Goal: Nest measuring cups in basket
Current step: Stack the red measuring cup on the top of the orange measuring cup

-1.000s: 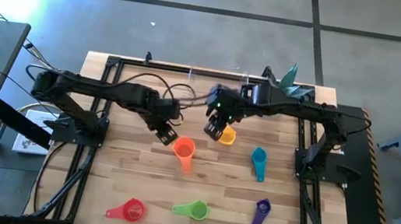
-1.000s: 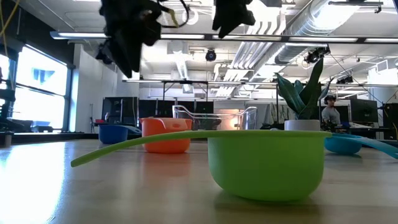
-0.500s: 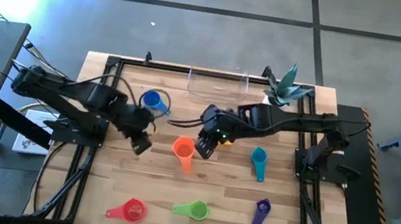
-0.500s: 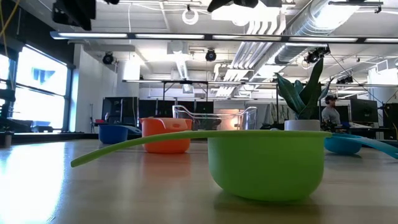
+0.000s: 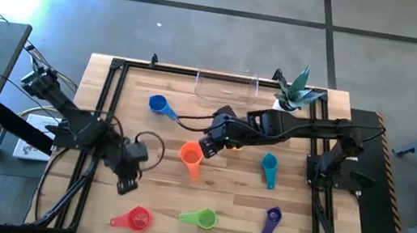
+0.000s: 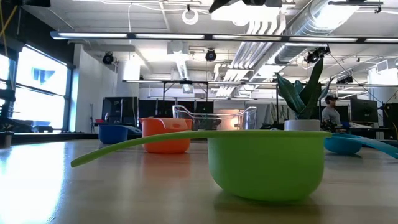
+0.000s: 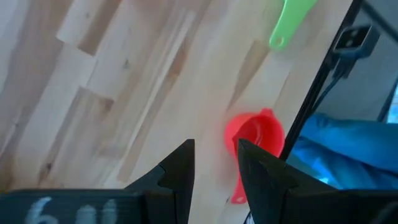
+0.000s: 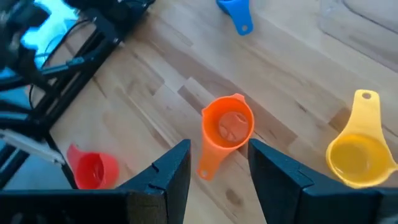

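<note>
The left pincer (image 5: pixel 127 184) hangs over the front left part of the wooden bench (image 5: pixel 236 210), its two fingers standing a little apart with nothing between them; its wrist view looks down on the red cup (image 7: pixel 255 138) and the tip of the green cup's handle (image 7: pixel 287 25). The right pincer (image 5: pixel 208 147) is over the middle of the bench, just beside the orange cup (image 5: pixel 190 157), its fingers open and holding nothing; from its wrist camera the orange cup (image 8: pixel 227 129) sits between the two fingers, with the yellow cup (image 8: pixel 359 151) off to one side, the blue cup (image 8: pixel 236 10) farther away and the red cup (image 8: pixel 93 169) nearer the bench edge. The clear basket (image 5: pixel 226 87) stands at the back edge of the bench beside a small potted plant (image 5: pixel 291 90), and no cup lies in it. The blue cup (image 5: pixel 160 106) is left of the basket, the teal cup (image 5: pixel 268 168) lies right of the orange one, and the red cup (image 5: pixel 133 219), green cup (image 5: pixel 199 217) and purple cup (image 5: pixel 270 222) lie spread along the front. In the low view the green cup (image 6: pixel 264 163) fills the foreground.
</note>
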### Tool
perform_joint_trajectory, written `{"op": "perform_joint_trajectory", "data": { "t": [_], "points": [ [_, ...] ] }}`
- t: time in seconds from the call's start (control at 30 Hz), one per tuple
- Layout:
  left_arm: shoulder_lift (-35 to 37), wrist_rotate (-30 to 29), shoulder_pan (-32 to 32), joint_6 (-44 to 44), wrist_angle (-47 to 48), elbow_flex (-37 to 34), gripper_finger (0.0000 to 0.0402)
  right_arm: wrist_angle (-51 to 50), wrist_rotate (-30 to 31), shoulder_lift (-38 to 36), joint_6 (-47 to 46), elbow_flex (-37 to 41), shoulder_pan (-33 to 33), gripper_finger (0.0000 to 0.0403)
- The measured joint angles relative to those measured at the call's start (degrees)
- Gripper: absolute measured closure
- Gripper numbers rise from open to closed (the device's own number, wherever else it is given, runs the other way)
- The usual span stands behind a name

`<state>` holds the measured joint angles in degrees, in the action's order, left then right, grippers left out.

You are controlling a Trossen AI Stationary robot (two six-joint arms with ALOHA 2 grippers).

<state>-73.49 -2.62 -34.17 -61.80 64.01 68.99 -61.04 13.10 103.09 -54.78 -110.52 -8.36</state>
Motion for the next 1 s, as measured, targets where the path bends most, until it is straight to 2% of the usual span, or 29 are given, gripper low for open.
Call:
{"op": "perform_joint_trajectory", "data": {
  "t": [0.33,0.63,1.0],
  "points": [
    [-9.5,-0.2,-7.3,-2.6,-2.7,0.0,0.0289,-0.2,0.0,0.0,-1.9,0.0,0.1,0.0251],
    [-17.2,0.9,-9.8,-7.4,-7.8,0.0,0.0289,-0.5,-1.9,0.0,-0.3,0.0,0.1,0.0251],
    [-21.9,1.1,-11.5,-12.6,-10.3,0.0,0.0289,-0.6,-4.5,0.0,-0.2,0.0,0.1,0.0251]
  ]
}}
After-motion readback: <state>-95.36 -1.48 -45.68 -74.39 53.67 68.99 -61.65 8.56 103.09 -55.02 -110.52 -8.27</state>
